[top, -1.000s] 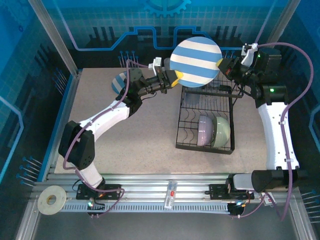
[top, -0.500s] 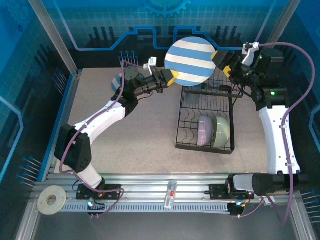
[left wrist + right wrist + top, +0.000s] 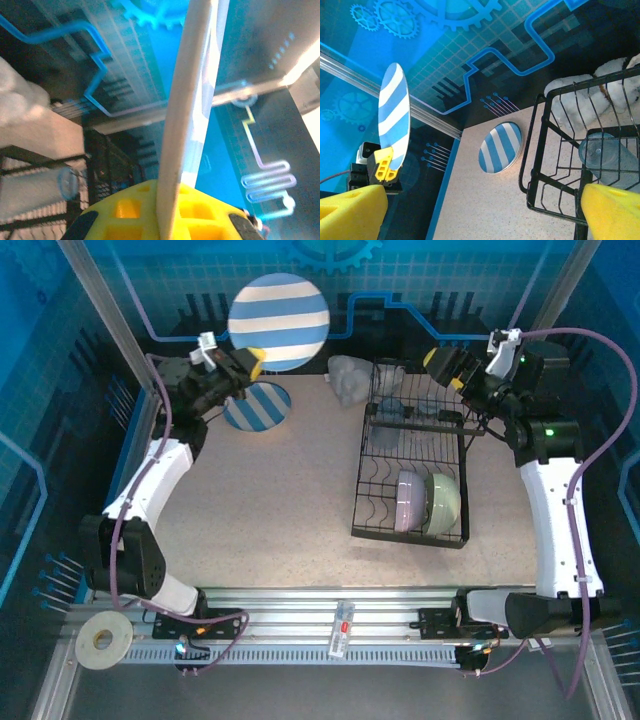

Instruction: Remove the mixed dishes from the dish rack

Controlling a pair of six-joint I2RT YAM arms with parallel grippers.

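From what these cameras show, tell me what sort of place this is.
Probably a robot lab test cell, not a kitchen: blue gear-and-circuit backdrop panels, an aluminium rail along the near edge, and a dish rack staged on a speckled table.

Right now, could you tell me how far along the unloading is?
Done: a striped plate lies on the table. In hand: the left gripper holds a second plate; the right gripper is open near the dish rack. Left inside: lavender bowl, green bowl, a clear cup.
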